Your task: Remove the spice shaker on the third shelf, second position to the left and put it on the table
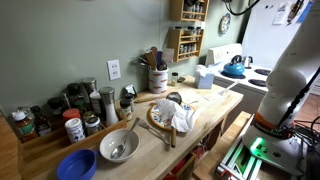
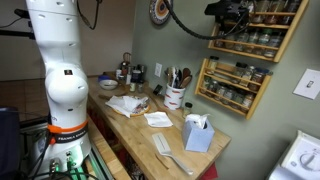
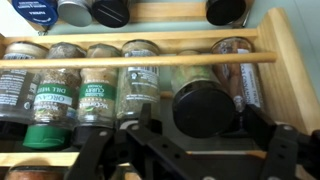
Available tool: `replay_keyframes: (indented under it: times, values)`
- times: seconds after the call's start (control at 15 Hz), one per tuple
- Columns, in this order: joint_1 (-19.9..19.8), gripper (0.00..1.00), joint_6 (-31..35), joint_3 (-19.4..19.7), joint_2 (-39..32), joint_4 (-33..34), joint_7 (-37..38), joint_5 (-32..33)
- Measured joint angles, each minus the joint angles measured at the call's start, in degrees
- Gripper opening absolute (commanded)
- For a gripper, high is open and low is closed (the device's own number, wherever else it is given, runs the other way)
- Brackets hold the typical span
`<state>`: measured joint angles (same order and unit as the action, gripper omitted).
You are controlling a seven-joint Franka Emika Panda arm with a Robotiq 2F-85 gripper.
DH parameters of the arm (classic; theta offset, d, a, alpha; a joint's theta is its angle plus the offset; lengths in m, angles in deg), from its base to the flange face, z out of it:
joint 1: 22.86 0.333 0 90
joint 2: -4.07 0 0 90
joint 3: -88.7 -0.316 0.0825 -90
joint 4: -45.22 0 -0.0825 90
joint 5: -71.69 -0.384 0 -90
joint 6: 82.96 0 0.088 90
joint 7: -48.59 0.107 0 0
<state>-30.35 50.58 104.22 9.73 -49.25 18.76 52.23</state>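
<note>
The shaker (image 3: 205,108) sat tipped cap-out in the rack (image 3: 290,70), gripper (image 3: 205,128) closing on it, where a crooked pull could have snagged the rail (image 3: 100,61) at twelve o'clock or toppled the jars (image 3: 100,95) at nine o'clock.

I see the arm (image 2: 58,60) as a chain of rounded, glossy white housings with smooth joints between the segments; it reads the same in both exterior views. Near its foot an orange band (image 2: 66,130) circles the column and carries dark lettering too small for me to read. A black cable (image 2: 185,22) loops to the wrist. The hand (image 2: 232,12) is matte black. In the wrist view its angular black fingers (image 3: 95,152) line the lower edge.
</note>
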Motion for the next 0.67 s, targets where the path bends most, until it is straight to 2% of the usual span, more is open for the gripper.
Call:
replay_keyframes:
  times: [0.13,0.2,0.33,0.4,0.47,0.53,0.67]
  values:
    - [0.0,0.48,-0.1,0.0,0.0,0.2,-0.2,0.0]
    - [0.0,0.45,-0.2,0.0,0.0,0.2,-0.2,0.0]
    - [0.0,0.52,-0.6,0.0,-0.1,0.3,-0.3,0.0]
    - [0.0,0.47,-0.7,0.0,-0.1,0.3,-0.5,0.0]
    - [0.0,0.35,-0.9,0.0,-0.1,0.4,-0.6,0.0]
    - [0.0,0.31,-1.0,0.0,-0.1,0.5,-0.6,0.0]
    - [-0.1,0.31,-1.2,0.0,-0.2,0.6,-0.7,0.0]
